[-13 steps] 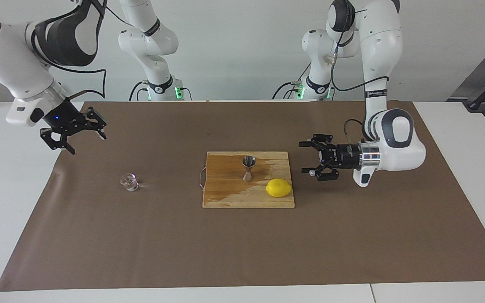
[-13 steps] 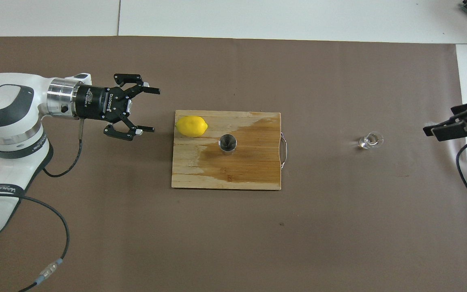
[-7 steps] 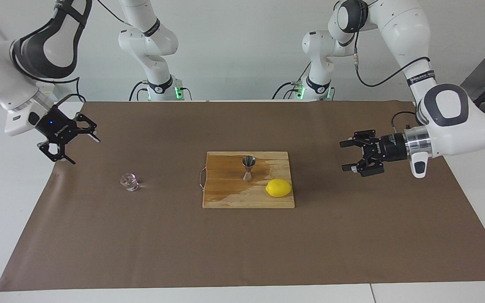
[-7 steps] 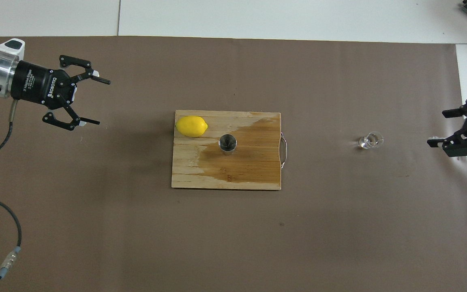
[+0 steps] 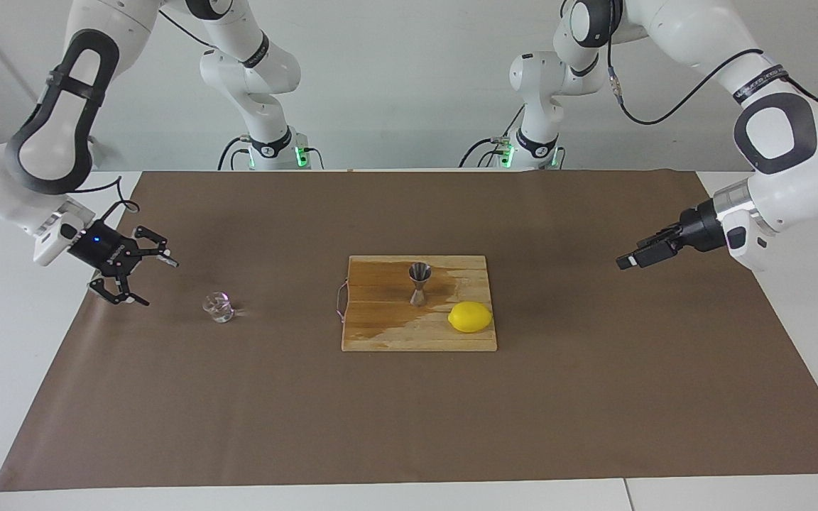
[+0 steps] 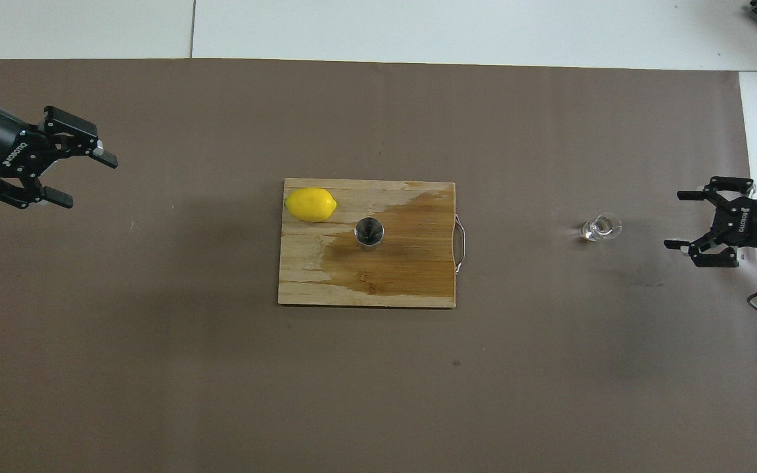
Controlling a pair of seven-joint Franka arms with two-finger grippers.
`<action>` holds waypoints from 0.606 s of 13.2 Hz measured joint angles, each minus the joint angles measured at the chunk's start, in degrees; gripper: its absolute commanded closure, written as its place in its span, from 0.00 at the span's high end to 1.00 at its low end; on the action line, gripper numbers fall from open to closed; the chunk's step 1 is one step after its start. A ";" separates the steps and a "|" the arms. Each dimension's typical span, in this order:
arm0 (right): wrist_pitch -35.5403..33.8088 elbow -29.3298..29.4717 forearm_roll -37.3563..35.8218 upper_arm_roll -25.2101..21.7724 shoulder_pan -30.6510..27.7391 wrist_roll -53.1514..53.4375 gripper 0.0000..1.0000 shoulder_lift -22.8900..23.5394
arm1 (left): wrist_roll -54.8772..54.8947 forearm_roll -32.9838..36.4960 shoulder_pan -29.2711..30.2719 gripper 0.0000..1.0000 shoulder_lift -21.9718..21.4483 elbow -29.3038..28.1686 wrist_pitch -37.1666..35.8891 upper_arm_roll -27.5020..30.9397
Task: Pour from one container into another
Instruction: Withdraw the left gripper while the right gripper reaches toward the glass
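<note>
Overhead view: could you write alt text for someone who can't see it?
A steel jigger and a lemon sit on a wet-stained wooden board; a tiny glass cup stands apart on brown paper. Both tools, right and left, hover open, holding nothing.

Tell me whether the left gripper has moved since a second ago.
Yes. The left gripper has pulled away from the cutting board toward the left arm's end of the table; it was high above the table, near the lemon's side of the board.
</note>
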 measured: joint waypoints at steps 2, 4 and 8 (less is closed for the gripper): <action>-2.45 -0.01 4.10 -0.38 -0.51 -5.32 1.00 2.38 | 7.02 5.95 -0.30 1.00 -1.03 1.15 0.04 -0.38; -5.02 -0.01 6.34 -0.88 -0.85 -9.75 1.00 4.21 | 10.31 11.66 -2.40 1.00 -3.43 1.73 0.23 -0.86; -7.90 0.41 13.54 -0.90 -1.04 -17.33 1.00 9.65 | 10.19 16.94 -8.43 1.00 -9.97 2.03 1.40 -1.10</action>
